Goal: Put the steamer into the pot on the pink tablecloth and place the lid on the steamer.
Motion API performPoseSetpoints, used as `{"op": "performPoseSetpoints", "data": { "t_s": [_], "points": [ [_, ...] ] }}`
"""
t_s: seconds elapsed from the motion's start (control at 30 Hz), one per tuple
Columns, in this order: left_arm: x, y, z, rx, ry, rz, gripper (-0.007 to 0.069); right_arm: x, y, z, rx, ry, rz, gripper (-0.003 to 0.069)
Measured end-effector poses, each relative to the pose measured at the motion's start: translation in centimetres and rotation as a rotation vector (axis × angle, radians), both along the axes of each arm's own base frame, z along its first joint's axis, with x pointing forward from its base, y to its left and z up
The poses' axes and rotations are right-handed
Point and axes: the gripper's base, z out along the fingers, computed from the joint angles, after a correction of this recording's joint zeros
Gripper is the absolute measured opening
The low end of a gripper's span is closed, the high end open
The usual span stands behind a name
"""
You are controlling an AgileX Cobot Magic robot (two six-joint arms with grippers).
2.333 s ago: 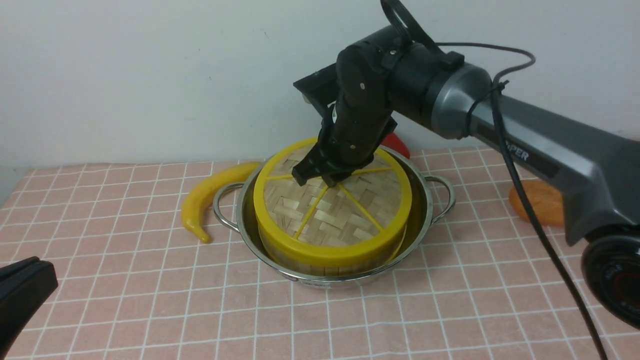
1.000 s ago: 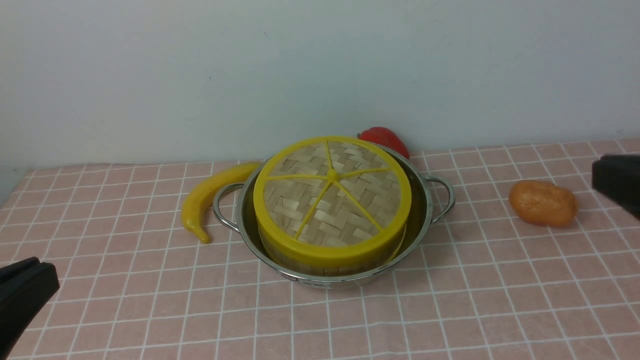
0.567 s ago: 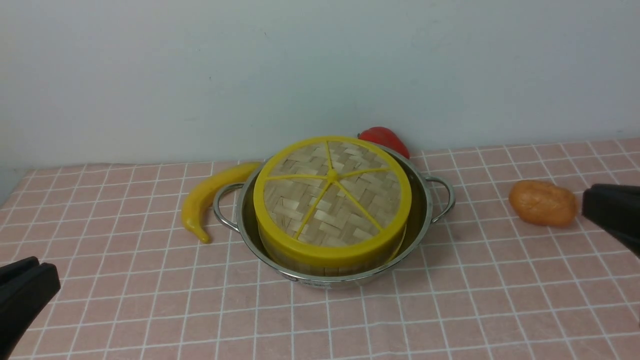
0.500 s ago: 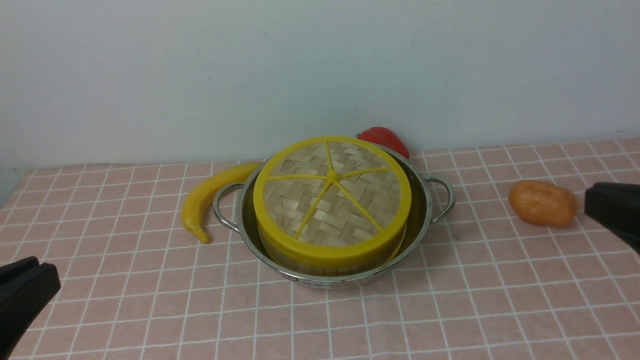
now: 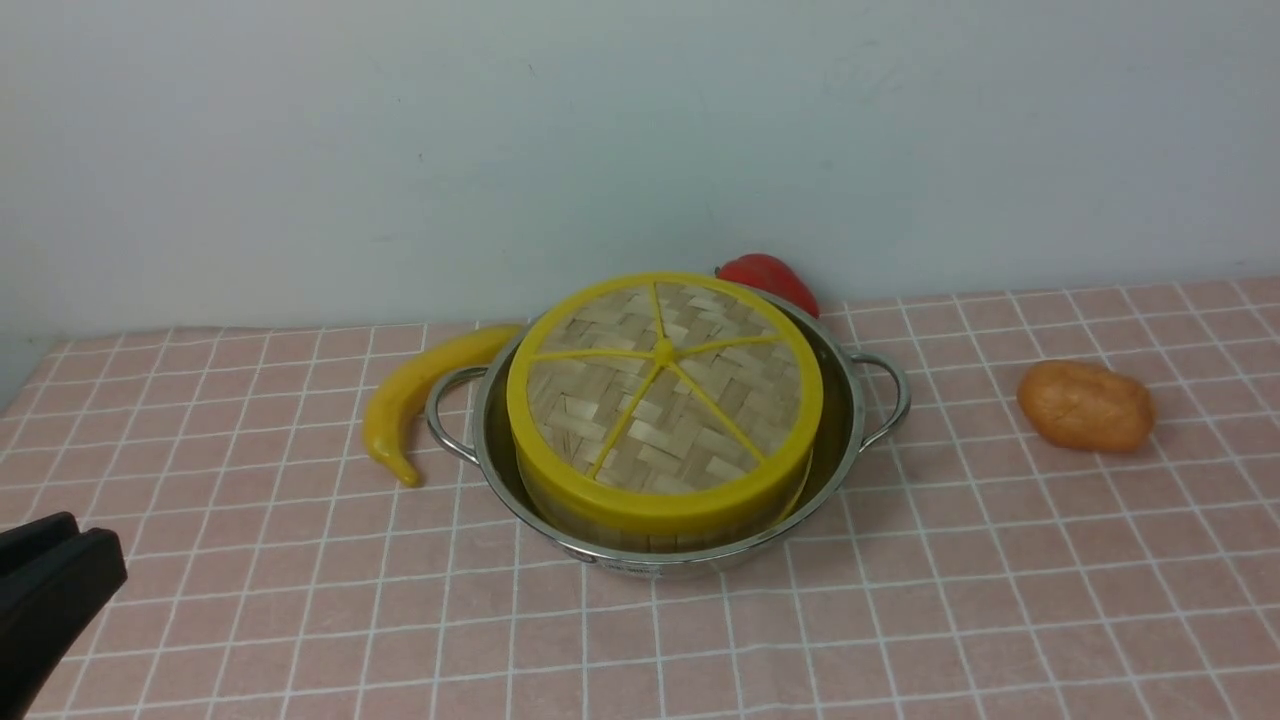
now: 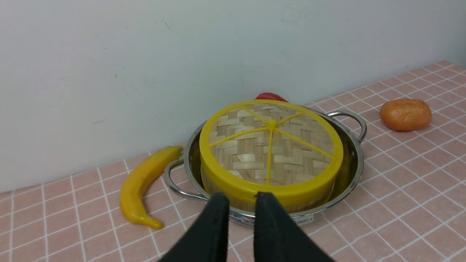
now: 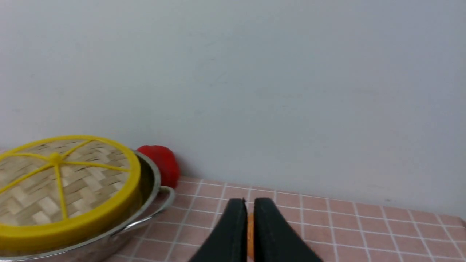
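- Pink tablecloth (image 5: 900, 620): covers the worktop across the lower half of the front frame; a white grid of small squares; lies flat.
- Pot (image 5: 848, 400): shiny steel, centre of the front frame, standing on the tablecloth, one looped handle showing on each side.
- Steamer (image 5: 640, 535): seated inside the pot; only a strip of its bamboo wall shows beneath the lid; contents hidden.
- Lid (image 5: 664, 395): woven disc with yellow rim and five spokes, resting level on the steamer and covering it.
- Banana (image 5: 415, 395): yellow, left of the pot, next to its left handle.
- Orange lump (image 5: 1085, 405): right of the frame, well apart from the pot.
- Red item (image 5: 768, 280): behind the pot at the wall, partly hidden.
- Left claw (image 6: 241, 202): lower left corner of the front frame, clear of the pot; jaws stand narrowly parted, holding nothing.
- Right claw (image 7: 249, 207): outside the front frame; its wrist view shows a slim gap between the jaws, nothing held.
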Motion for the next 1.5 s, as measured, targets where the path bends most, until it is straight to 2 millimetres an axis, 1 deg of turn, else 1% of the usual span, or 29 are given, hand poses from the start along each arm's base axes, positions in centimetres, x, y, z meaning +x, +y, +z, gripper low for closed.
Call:
{"op": "performPoseSetpoints", "data": {
  "t_s": [0.03, 0.17, 0.33, 0.57, 0.8, 0.9, 1.0, 1.07, 1.23, 1.5],
  "points": [
    [0.0, 0.0, 0.0, 0.0, 0.0, 0.0, 0.0108, -0.4, -0.2, -0.7, 0.008, -0.011, -0.032, 0.0061],
    [0.0, 0.0, 0.0, 0.0, 0.0, 0.0, 0.0117, -1.1, -0.8, -2.4, 0.041, -0.038, -0.12, 0.0069],
    [0.0, 0.0, 0.0, -0.001, -0.001, 0.0, 0.0125, -1.1, -1.1, -3.9, 0.094, -0.023, -0.193, 0.0086],
    [0.0, 0.0, 0.0, -0.001, -0.001, 0.0, 0.0139, -1.0, -1.0, -4.1, 0.137, -0.027, -0.188, 0.0104],
    [0.0, 0.0, 0.0, -0.001, -0.001, 0.0, 0.0149, -1.0, -1.0, -4.3, 0.121, -0.019, -0.184, 0.0119],
    [0.0, 0.0, 0.0, -0.001, -0.001, 0.0, 0.0159, -0.7, -0.9, -5.5, 0.087, 0.012, -0.169, 0.0126],
    [0.0, 0.0, 0.0, -0.001, -0.001, 0.0, 0.0161, -0.4, -0.6, -7.6, 0.071, 0.06, -0.145, 0.0136],
    [0.0, 0.0, 0.0, -0.001, -0.001, 0.0, 0.0169, -0.3, -0.6, -8.0, 0.063, 0.063, -0.137, 0.014],
    [0.0, 0.0, 0.0, -0.002, -0.001, 0.0, 0.0191, -0.3, -0.5, -7.9, 0.09, 0.051, -0.128, 0.0151],
    [0.0, 0.0, 0.0, -0.002, -0.001, 0.0, 0.0202, -0.3, -0.5, -8.0, 0.094, 0.057, -0.127, 0.0166]
  ]
}}
